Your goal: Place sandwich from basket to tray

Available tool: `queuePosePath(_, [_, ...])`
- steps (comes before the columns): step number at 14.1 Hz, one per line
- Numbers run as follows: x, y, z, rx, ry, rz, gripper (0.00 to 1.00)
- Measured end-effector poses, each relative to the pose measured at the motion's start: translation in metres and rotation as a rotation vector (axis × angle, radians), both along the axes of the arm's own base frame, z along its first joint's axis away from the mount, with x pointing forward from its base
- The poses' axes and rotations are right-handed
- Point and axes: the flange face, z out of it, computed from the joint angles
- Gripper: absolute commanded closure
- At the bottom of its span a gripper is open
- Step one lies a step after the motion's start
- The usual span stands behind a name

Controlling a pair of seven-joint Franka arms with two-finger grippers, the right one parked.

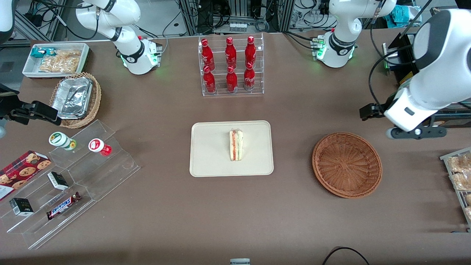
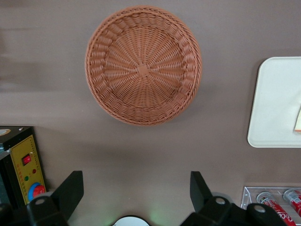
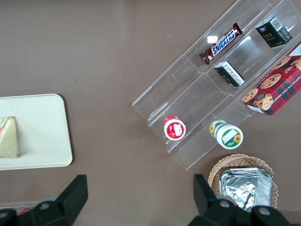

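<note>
The sandwich [image 1: 236, 144], a pale wedge with pink and green layers, stands on the cream tray [image 1: 209, 154] at the table's middle. Its corner [image 2: 298, 123] also shows on the tray [image 2: 275, 103] in the left wrist view, and the right wrist view shows the sandwich [image 3: 9, 137] on the tray [image 3: 42, 132] too. The reddish-brown wicker basket [image 1: 346, 164] lies empty toward the working arm's end. My gripper [image 1: 372, 110] hangs high above the table, farther from the front camera than the basket [image 2: 143, 70]. It [image 2: 136, 190] is open and holds nothing.
A clear rack of red bottles [image 1: 231, 66] stands farther back than the tray. Toward the parked arm's end are an acrylic snack stand [image 1: 73, 176], a lighter basket with foil containers [image 1: 75, 99] and a white bin [image 1: 55, 59]. Bagged pastries [image 1: 460, 176] and a black control box [image 2: 21, 165] lie near the working arm.
</note>
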Motion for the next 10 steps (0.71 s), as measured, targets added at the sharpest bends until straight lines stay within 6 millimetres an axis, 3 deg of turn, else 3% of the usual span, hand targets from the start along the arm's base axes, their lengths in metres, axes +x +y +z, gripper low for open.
queuePosePath(10, [-0.001,0.004,0.044,-0.012,-0.091,0.005,0.0])
